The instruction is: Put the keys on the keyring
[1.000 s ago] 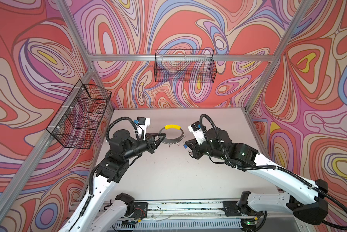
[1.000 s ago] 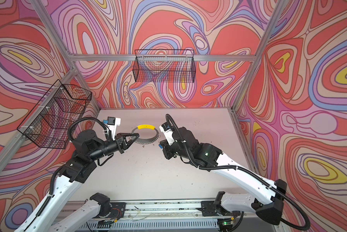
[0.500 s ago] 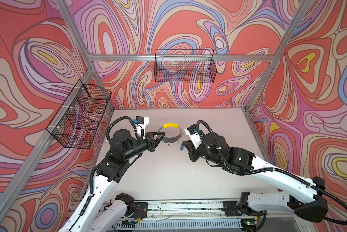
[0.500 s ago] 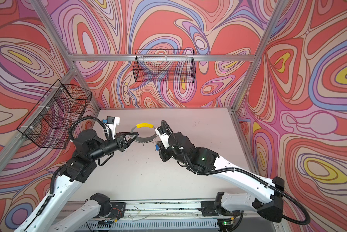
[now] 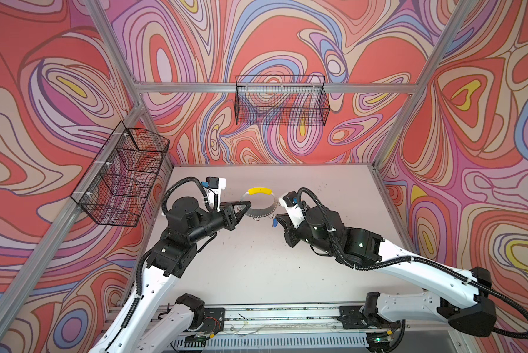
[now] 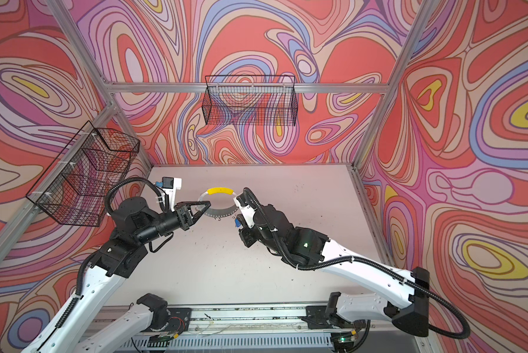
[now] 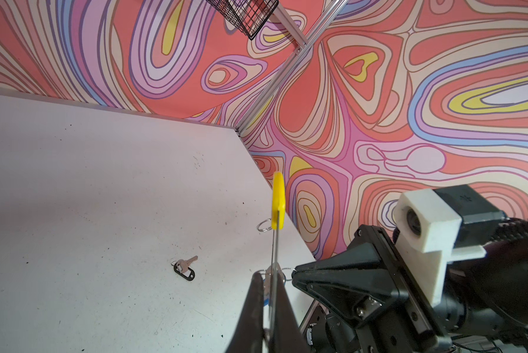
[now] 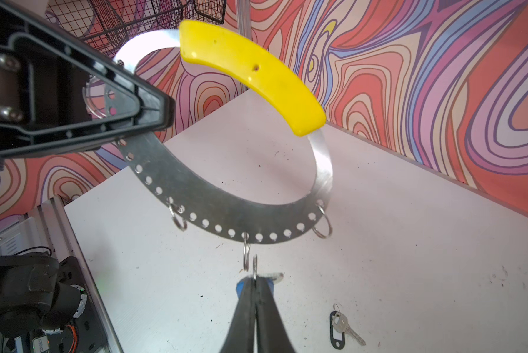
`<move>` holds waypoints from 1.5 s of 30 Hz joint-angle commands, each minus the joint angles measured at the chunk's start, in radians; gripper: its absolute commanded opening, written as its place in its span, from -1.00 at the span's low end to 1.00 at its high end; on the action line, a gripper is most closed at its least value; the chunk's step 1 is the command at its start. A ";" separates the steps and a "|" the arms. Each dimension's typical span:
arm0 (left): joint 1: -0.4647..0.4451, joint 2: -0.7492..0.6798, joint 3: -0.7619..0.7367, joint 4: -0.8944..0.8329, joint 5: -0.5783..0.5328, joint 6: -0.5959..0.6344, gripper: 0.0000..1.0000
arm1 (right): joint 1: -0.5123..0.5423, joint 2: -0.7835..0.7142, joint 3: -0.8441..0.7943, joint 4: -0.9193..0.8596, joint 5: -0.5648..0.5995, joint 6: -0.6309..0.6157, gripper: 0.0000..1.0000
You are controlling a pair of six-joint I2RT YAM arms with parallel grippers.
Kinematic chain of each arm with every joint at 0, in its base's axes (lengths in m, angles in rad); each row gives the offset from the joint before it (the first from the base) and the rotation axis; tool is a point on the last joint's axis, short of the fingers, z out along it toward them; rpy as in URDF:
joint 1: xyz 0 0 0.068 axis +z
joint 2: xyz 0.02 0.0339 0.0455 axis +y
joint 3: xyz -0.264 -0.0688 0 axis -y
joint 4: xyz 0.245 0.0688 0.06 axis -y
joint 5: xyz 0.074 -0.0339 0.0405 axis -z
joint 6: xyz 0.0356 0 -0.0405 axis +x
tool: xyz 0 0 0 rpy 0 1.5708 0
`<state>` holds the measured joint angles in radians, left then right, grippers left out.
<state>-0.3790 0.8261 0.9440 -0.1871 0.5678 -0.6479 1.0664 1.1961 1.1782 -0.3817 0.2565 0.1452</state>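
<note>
Two keys are in view. The left gripper (image 5: 246, 204) is clamped on the keyring (image 5: 261, 212), a large flat grey metal band perforated with small holes, with a yellow plastic sleeve (image 5: 259, 191) over its upper arc. The keyring is held upright, clear of the white tabletop (image 5: 256, 269), toward the back middle of the table in both top views. The left wrist view shows it edge-on between the closed fingers (image 7: 252, 305). Three small wire loops (image 8: 246, 256) hang from its lower rim.

The right gripper (image 8: 254, 282) is pinched shut on the blue-tag key (image 8: 275, 277), a small silver metal key with an oval blue plastic tag. The key's tiny split ring stands out past the fingertips, just beside the middle wire loop. Whether the two touch cannot be told.

The black-tag key (image 8: 345, 327), a small silver metal key on an oval black plastic tag, lies flat on the tabletop. It is well apart from the keyring, and neither gripper holds it.
</note>
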 commanded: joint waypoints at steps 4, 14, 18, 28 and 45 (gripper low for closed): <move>-0.004 -0.007 -0.002 0.017 0.002 -0.016 -1.00 | 0.015 0.024 0.001 0.030 0.015 -0.025 -1.00; -0.004 -0.004 -0.001 0.015 -0.003 -0.016 -1.00 | 0.032 0.039 0.008 0.013 0.019 -0.030 -1.00; -0.004 -0.002 0.001 0.015 -0.004 -0.018 -1.00 | 0.034 0.045 0.006 0.010 0.020 -0.033 -1.00; -0.004 0.002 0.005 0.015 -0.004 -0.017 -1.00 | 0.063 0.070 0.030 -0.013 0.019 -0.047 -1.00; -0.003 0.005 0.023 -0.008 -0.013 -0.001 -1.00 | 0.091 -0.011 0.022 -0.074 0.048 0.064 -1.00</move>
<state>-0.3790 0.8291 0.9443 -0.1936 0.5625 -0.6556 1.1648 1.2205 1.1793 -0.4355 0.3248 0.1585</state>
